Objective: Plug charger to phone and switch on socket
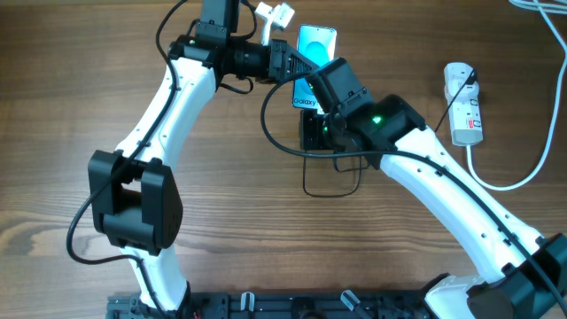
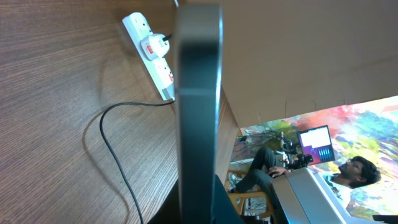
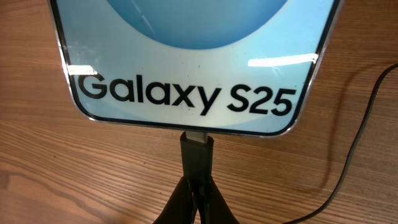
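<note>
The plugging step looks to be right at its finish or just short of it: in the right wrist view the charger's connector (image 3: 196, 149) stands end-on against the middle of the bottom edge of the phone (image 3: 186, 56), directly under the "Galaxy S25" lettering, with a sliver of bright metal tip showing at the edge, so I judge it entering the port but not fully seated. The right gripper (image 3: 196, 185) is pinched tight on that connector, its dark fingers meeting around it, and the right arm reaches in from the lower right of the wooden table (image 1: 89, 71) with the thin black charger (image 1: 330, 193) looping loose behind it. The left gripper (image 1: 285, 59), on an arm stretched up from the lower left and bent across the top, is closed and appears to clamp the phone by its side; the left wrist view shows the phone edge-on, filling the middle. Whether the phone rests on the table I cannot tell. The socket (image 1: 464, 106) lies well apart at the right, a plug (image 2: 153, 45) seated in it, no gripper near; switching it on seems to remain, though the switch position is unreadable
</note>
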